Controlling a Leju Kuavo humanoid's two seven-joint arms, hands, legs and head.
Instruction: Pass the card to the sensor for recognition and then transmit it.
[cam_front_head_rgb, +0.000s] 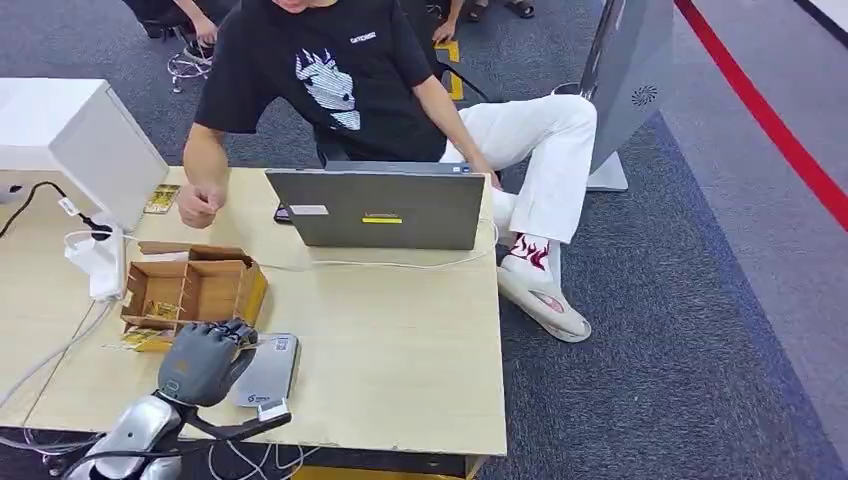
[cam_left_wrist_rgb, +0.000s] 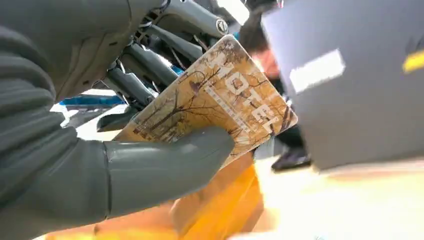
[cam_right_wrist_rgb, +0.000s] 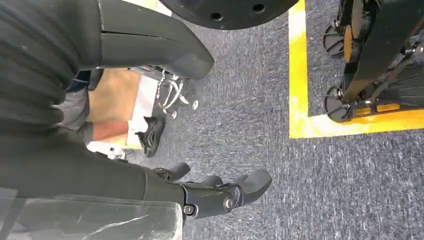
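Observation:
My left hand (cam_front_head_rgb: 203, 361) hovers at the table's near left, just over the left edge of the flat grey sensor (cam_front_head_rgb: 270, 368). In the left wrist view this hand (cam_left_wrist_rgb: 100, 165) pinches a beige card (cam_left_wrist_rgb: 220, 97) printed with bare trees and the word HOTEL, the thumb pressed on its face and the fingers behind it. My right hand (cam_right_wrist_rgb: 220, 195) hangs beside my body above grey carpet, its fingers apart and nothing in them.
An open cardboard box (cam_front_head_rgb: 192, 288) holding more cards stands just beyond my left hand. A grey laptop (cam_front_head_rgb: 378, 208) sits mid-table, with a person in a black shirt (cam_front_head_rgb: 330, 70) behind it, fist on the table. A white box (cam_front_head_rgb: 75, 135) and cables (cam_front_head_rgb: 95, 260) lie at the left.

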